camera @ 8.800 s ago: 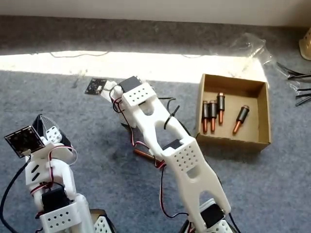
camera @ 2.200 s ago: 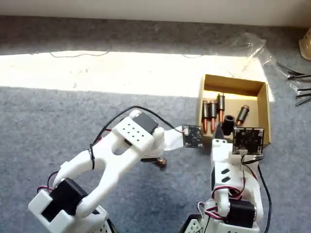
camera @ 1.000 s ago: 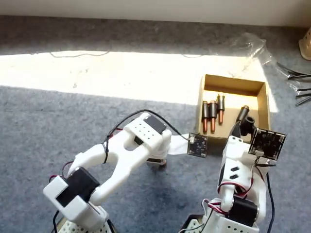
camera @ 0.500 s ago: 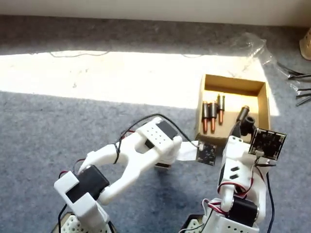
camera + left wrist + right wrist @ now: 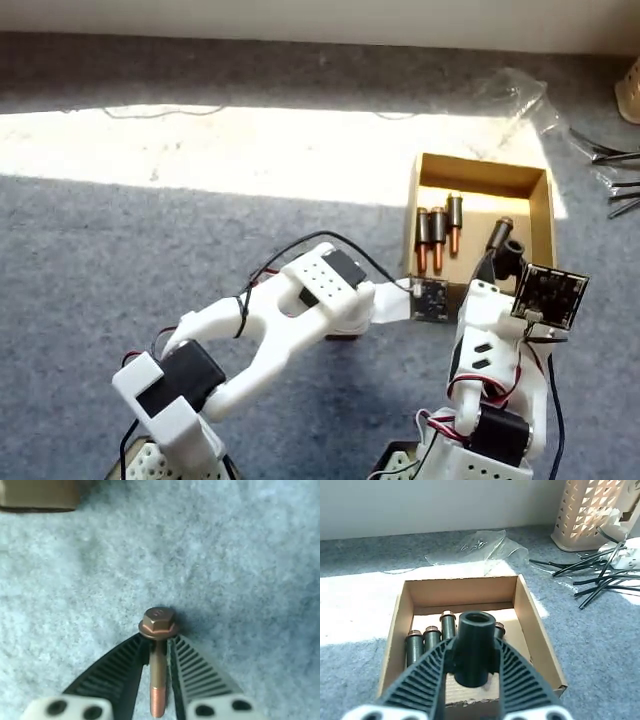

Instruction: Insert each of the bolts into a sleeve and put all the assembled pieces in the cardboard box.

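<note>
My left gripper is shut on a copper bolt, gripping the shank with the hex head sticking out past the fingertips, low over the grey carpet. In the high view the left arm stretches toward the cardboard box, and its wrist covers the bolt. The right gripper is shut on a black sleeve, held upright with its bore facing up, just in front of the box. That sleeve hangs over the box's near edge. Several assembled pieces lie inside.
Beyond the box lie a crumpled clear plastic bag and black cable ties. A beige basket stands at the far right. A box corner shows in the left wrist view. A sunlit strip crosses the carpet.
The left arm has swung right across the carpet toward the box. The right arm shifted right with the sleeve earlier and has kept still for the last second.
</note>
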Controlling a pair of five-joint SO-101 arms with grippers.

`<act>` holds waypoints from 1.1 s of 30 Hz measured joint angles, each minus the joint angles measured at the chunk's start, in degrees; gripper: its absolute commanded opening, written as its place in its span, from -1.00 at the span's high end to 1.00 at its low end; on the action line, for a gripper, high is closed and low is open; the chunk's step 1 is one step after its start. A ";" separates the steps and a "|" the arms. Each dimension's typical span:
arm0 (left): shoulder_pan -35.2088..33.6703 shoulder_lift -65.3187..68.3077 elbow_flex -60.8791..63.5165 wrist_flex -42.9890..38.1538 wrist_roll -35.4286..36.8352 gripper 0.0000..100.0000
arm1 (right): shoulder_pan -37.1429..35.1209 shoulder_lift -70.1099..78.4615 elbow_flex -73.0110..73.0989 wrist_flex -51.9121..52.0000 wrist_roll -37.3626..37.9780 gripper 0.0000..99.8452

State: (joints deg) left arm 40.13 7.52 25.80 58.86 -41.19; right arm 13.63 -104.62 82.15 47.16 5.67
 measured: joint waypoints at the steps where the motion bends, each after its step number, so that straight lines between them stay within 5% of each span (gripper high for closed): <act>1: 0.00 0.00 0.00 -0.70 1.23 0.99 | 0.00 0.00 0.00 0.00 0.00 0.99; 9: -4.84 0.00 0.00 -6.33 16.53 0.99 | 0.00 0.00 0.00 0.00 0.00 0.99; 20: -21.27 0.26 0.00 -12.75 51.34 0.98 | 0.00 0.00 0.00 0.00 0.00 0.99; 33: -24.62 5.45 -3.16 -12.92 53.45 0.98 | 0.00 0.00 0.00 0.00 0.00 0.99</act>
State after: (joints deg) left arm 15.52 12.97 22.64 45.93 12.26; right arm 13.63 -104.62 82.15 47.16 5.67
